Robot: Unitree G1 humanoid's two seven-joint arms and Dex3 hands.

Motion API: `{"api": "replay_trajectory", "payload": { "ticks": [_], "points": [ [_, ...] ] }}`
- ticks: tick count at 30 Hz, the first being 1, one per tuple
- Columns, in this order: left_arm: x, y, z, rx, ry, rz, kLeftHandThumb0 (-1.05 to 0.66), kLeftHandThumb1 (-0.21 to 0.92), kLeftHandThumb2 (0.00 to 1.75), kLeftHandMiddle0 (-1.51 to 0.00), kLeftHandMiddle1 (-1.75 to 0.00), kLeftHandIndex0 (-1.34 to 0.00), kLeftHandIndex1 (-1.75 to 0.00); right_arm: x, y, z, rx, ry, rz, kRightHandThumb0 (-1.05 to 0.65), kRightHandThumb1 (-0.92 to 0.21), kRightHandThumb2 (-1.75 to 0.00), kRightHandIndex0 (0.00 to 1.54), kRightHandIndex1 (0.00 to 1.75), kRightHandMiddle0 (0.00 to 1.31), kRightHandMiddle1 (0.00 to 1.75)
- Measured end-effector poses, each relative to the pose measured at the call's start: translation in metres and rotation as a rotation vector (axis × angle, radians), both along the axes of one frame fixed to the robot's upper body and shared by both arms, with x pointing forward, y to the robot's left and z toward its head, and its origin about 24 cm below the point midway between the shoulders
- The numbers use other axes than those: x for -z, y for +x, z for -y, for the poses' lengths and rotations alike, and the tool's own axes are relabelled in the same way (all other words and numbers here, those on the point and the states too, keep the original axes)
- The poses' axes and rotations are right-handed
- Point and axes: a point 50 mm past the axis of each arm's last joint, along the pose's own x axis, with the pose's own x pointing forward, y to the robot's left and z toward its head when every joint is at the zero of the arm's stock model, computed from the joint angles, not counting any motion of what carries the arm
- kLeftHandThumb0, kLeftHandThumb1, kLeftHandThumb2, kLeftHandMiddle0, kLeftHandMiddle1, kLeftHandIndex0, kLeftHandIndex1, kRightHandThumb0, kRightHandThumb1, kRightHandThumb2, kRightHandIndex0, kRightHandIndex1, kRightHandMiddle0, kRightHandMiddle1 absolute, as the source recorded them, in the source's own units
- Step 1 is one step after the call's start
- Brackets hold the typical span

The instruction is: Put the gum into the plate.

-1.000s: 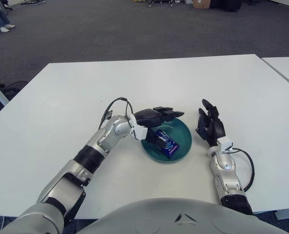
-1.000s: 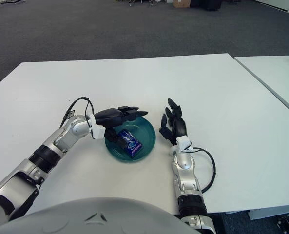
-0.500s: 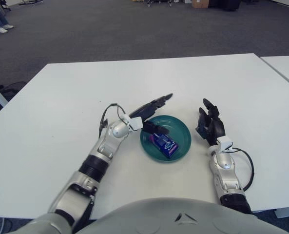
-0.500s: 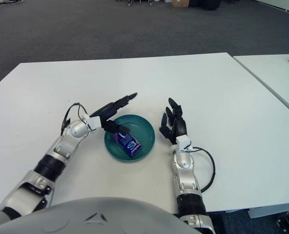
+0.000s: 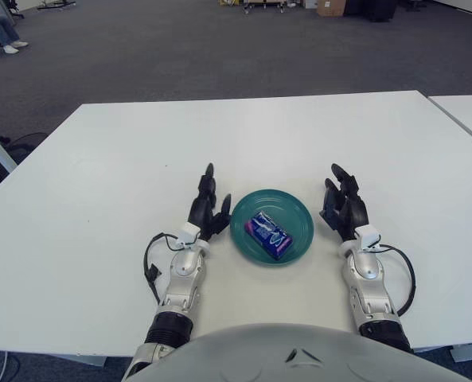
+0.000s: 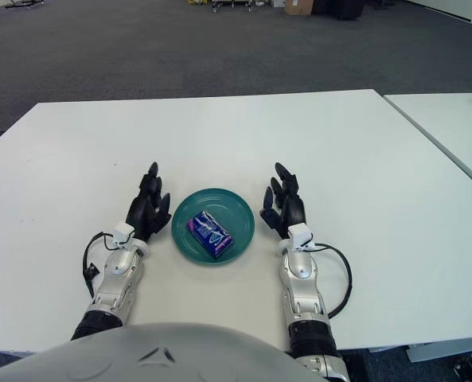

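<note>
Blue gum in plate; left hand withdrawn beside it, fingers apart, empty.

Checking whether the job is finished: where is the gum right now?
The gum lies inside the green plate near the table's front edge, between the left robot hand and the right robot hand.

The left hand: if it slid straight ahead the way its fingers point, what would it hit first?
Probably nothing: the left hand, fingers open, points away from the robot, passing left of the plate holding the gum. Only bare table shows ahead.
</note>
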Motion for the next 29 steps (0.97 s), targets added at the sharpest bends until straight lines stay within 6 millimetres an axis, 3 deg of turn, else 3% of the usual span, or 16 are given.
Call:
{"api": "replay_trajectory", "payload": {
  "ticks": [1,2,6,19,29],
  "points": [
    [0.000,-0.001,-0.005,-0.036,-0.012,-0.008,-1.01,0.92,0.96,-0.05,-0.01,-0.01,-0.36,0.000,-0.001,0.000,0.001,0.001,-0.001,-0.76,-0.92,-0.89,0.29,0.00,0.00,0.51],
    [0.001,-0.002,-0.006,-0.048,-0.012,-0.016,-0.98,0.92,0.97,-0.09,-0.01,-0.01,-0.50,0.000,-0.001,0.000,0.000,0.001,-0.001,-0.76,-0.92,-0.88,0.29,0.01,0.00,0.52],
    [0.000,-0.009,-0.013,-0.128,0.015,-0.073,-0.91,0.92,0.99,-0.17,-0.03,0.00,-0.73,-0.001,-0.001,-0.003,-0.007,0.004,0.000,-0.78,-0.92,-0.88,0.31,0.01,0.00,0.53],
    [-0.005,-0.023,-0.015,-0.168,0.052,-0.163,-0.85,0.92,1.01,-0.36,-0.08,-0.03,-0.88,-0.001,-0.010,-0.008,-0.034,-0.003,-0.006,-0.81,-0.92,-0.89,0.30,0.01,0.00,0.48],
    [0.014,-0.039,-0.013,-0.125,0.042,-0.247,-0.85,0.92,1.01,-0.47,-0.11,-0.08,-0.90,-0.001,-0.010,-0.008,-0.062,-0.009,0.002,-0.81,-0.92,-0.92,0.24,0.00,0.00,0.45]
  ]
}}
